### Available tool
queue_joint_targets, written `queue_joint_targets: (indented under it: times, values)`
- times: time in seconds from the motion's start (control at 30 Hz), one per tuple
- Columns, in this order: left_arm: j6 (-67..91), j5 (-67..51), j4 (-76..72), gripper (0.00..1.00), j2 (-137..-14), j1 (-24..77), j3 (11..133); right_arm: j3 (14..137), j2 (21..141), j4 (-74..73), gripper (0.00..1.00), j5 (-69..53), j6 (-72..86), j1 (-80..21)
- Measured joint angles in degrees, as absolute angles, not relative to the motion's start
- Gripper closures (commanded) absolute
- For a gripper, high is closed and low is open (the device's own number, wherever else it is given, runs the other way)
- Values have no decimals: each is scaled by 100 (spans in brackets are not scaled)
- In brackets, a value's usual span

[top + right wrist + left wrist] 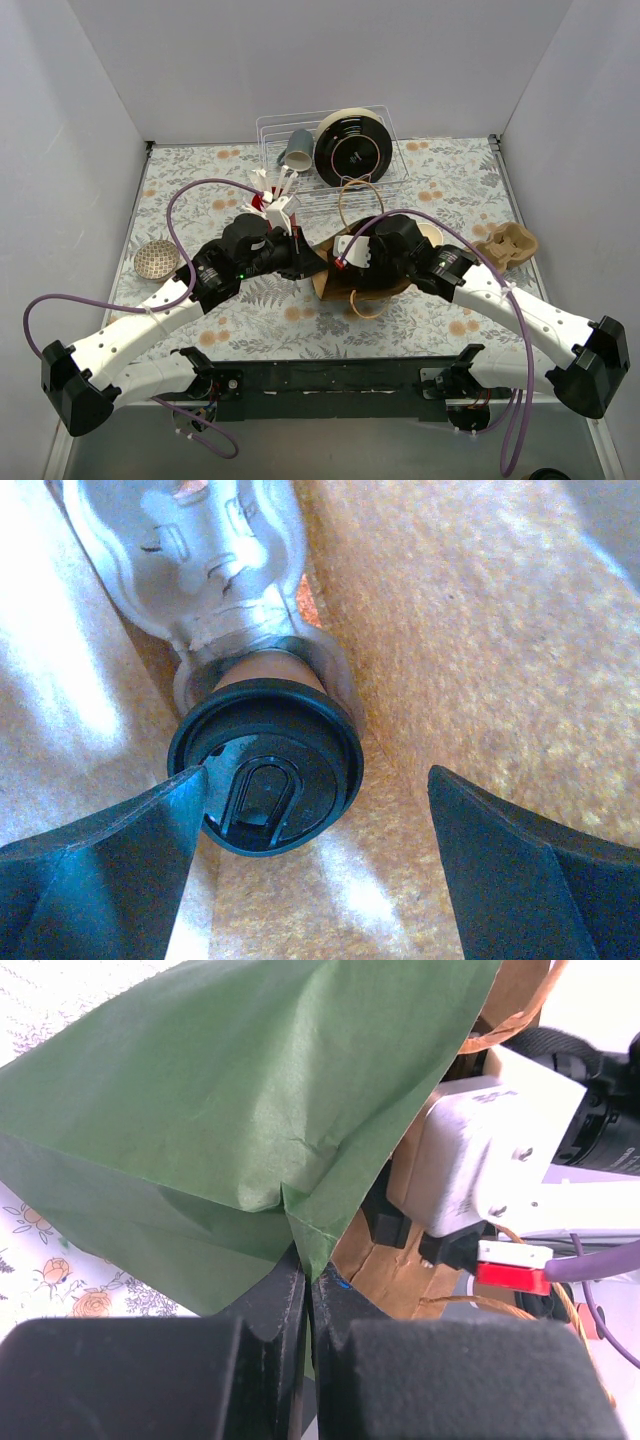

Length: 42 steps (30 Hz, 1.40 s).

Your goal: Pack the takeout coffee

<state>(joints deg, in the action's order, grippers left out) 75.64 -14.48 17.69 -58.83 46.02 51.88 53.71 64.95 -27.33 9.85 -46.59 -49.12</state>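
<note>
Your left gripper (308, 1265) pinches the edge of the bag (220, 1110). Your right gripper (318, 785) is spread wide around the cup (265, 770), not squeezing it.

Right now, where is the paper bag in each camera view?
Top external: paper bag at centre, between the two wrists.
Left wrist: green outer face fills upper left, edge pinched by left gripper.
Right wrist: brown inner walls around the lidded coffee cup.
Shared landmark: right arm's white wrist mount, in top and left-wrist views.
</note>
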Motion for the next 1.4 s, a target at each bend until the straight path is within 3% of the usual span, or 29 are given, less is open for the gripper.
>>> queue_joint_targets:
  times: [0.2,1.03,1.27,1.4]
  values:
    - [7564,-1483,1796,100,-5883,4604,5190,5428,6495,-2729,5,989,-4639,-4912]
    - [7544,-1546,1916,100,-5988,4604,5325,5916,6254,-3006,4,849,-4366,-4908]
    - [7614,-1553,1944,100,-6003,4604,5341,6064,6099,-2987,7,749,-4263,-4888]
    - [7655,-1557,1949,100,-6007,4604,5341,6064,6045,-2991,14,698,-4211,-4882]
